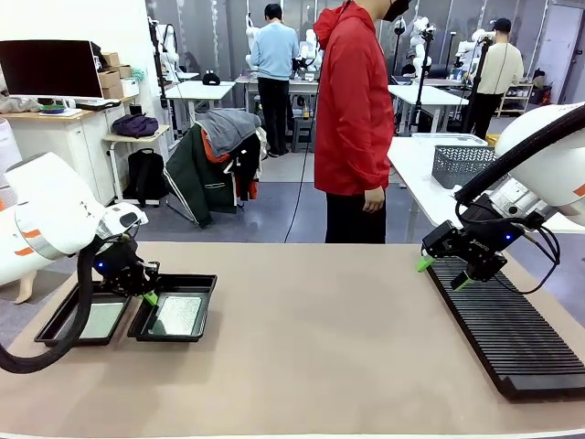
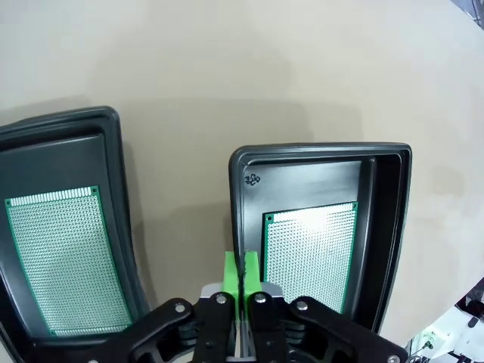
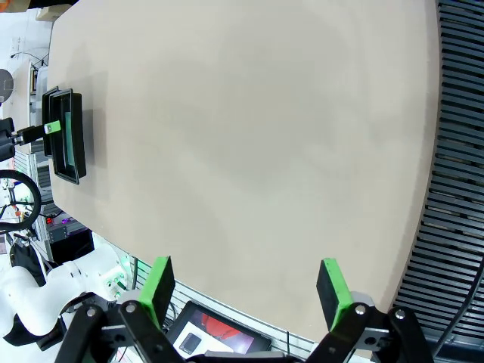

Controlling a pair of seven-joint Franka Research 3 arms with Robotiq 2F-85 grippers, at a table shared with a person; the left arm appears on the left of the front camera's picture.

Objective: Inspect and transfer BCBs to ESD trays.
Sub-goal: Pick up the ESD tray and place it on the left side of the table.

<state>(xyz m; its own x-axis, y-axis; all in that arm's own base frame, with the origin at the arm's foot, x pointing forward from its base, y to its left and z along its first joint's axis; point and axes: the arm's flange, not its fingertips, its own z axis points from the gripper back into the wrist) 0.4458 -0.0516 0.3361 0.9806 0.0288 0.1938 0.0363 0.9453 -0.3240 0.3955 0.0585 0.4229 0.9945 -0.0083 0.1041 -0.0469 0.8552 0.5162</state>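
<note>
2 black ESD trays are sitting side by side on the tan bench [image 1: 302, 347], toward the robot's left: the outer tray [image 1: 57, 322] and the inner tray [image 1: 203, 309], close together but not touching. Each is holding 1 BCB lying flat on its floor, one board [image 1: 101, 319] in the outer tray and the other board [image 1: 179, 315] in the inner tray.

The left pincer [image 1: 149, 296] is hanging over the narrow gap between the 2 trays, its green pads pinching the inner tray's rim. In the left wrist view the closed pincer [image 2: 242, 272] is gripping the inner tray's left rim [image 2: 236, 219], with that tray's board [image 2: 310, 253] right beside it.

The right pincer [image 1: 442, 274] is hovering over the far end of the long black ribbed rack [image 1: 512, 338] on the robot's right, fingers spread wide apart and empty.

A person in a red jacket [image 1: 352, 101] is standing at the far side of the bench.
</note>
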